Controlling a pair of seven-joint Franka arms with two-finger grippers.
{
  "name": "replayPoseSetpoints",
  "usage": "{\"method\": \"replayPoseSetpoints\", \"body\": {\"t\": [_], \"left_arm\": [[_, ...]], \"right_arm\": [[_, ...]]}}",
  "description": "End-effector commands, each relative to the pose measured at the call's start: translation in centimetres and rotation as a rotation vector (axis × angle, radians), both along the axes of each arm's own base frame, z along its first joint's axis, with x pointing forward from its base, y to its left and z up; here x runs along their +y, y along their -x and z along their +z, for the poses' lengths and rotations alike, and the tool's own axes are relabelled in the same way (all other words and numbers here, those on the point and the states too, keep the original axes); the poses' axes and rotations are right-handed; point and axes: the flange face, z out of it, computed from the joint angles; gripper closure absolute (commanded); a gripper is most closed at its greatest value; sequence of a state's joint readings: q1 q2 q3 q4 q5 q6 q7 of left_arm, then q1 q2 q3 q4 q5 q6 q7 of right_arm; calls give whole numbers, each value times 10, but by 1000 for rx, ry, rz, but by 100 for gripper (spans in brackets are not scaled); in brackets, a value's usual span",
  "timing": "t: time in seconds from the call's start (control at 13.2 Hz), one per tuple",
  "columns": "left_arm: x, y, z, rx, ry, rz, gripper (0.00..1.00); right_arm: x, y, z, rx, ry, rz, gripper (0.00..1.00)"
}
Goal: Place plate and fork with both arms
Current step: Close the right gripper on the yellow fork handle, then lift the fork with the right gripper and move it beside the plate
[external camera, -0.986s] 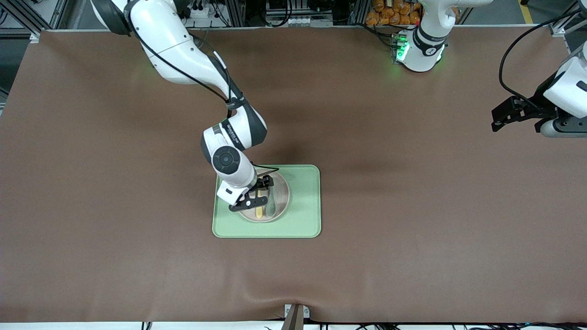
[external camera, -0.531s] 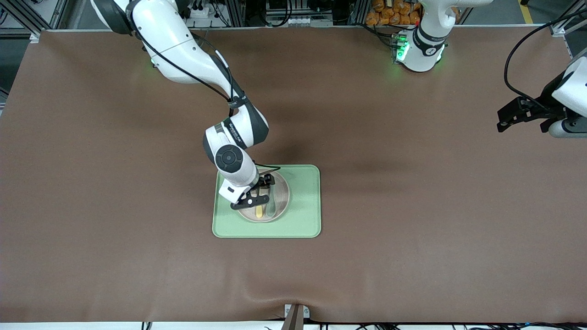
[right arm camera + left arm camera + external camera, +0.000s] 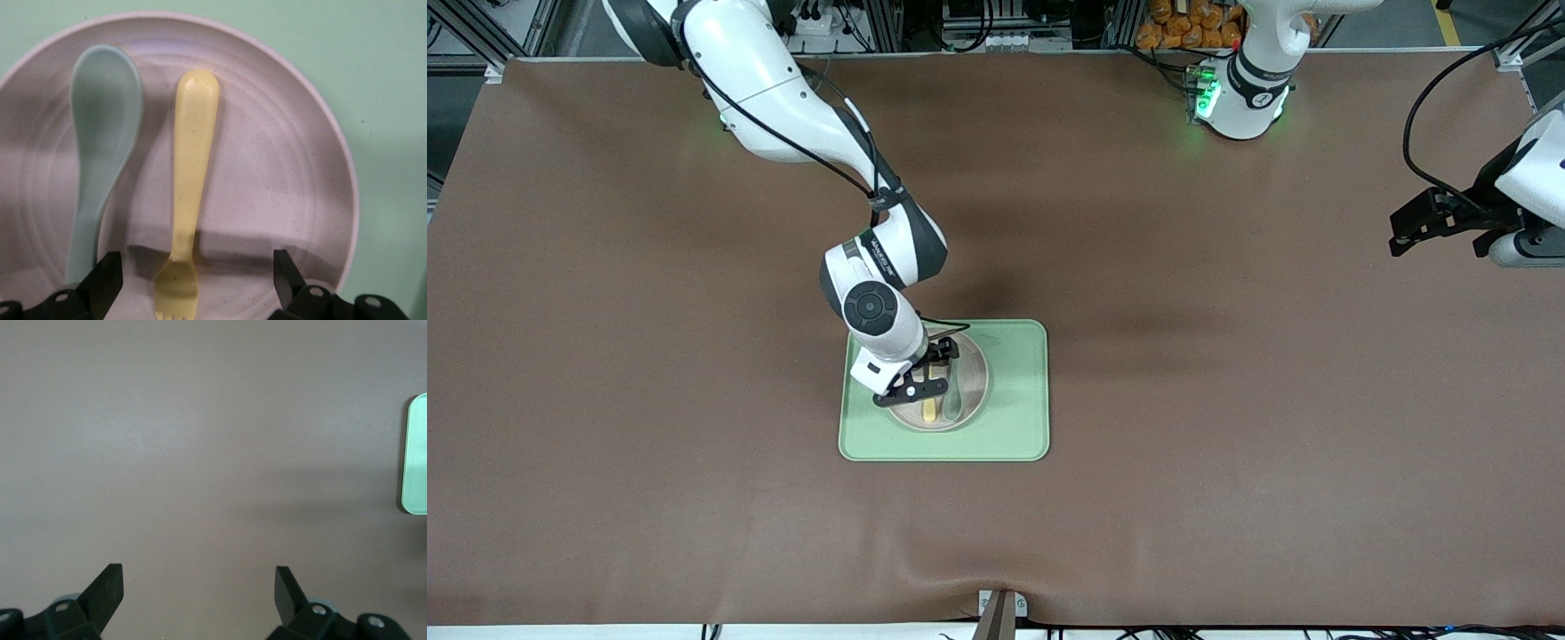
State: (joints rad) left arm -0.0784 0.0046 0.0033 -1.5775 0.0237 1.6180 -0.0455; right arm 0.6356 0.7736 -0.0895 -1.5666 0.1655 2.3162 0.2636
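I see the light-green tray [image 3: 1014, 427] mid-table on the brown mat [image 3: 1227, 444], with nothing else lying around it. On the tray sits the speckled plate [image 3: 971, 357], and in it lie the pale-yellow fork [image 3: 190, 193] and a grey-green spoon [image 3: 100, 153] side by side, apart. My right gripper [image 3: 921, 372] hangs low over the plate, fingers spread, astride the fork's tines. My left gripper [image 3: 1405, 231] waits over bare mat at its arm's end, fingers spread, empty.

In the front view, the right gripper [image 3: 921, 372] hides much of the plate [image 3: 969, 391] and the fork [image 3: 930, 411] tines.
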Motion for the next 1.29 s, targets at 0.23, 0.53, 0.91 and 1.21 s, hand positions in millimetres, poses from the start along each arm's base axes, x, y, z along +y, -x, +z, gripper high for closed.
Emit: {"method": "replayPoseSetpoints", "body": {"t": [0.23,0.53,0.91,1.21], "left_arm": [[-4,-2,-4,13,11,27,0],[-5,-1,-5,21,8,24,0],[-9,0,-5,28,7,18,0],[-8,0,-6,28,7,16,0]], "right_arm": [[1,3,0,-5,0,-5,95],[2,6,-3,0,3,-1,100],[0,3,7,-1,0,-9,100],[-6,-3,35,10,-9,-28,100]]}}
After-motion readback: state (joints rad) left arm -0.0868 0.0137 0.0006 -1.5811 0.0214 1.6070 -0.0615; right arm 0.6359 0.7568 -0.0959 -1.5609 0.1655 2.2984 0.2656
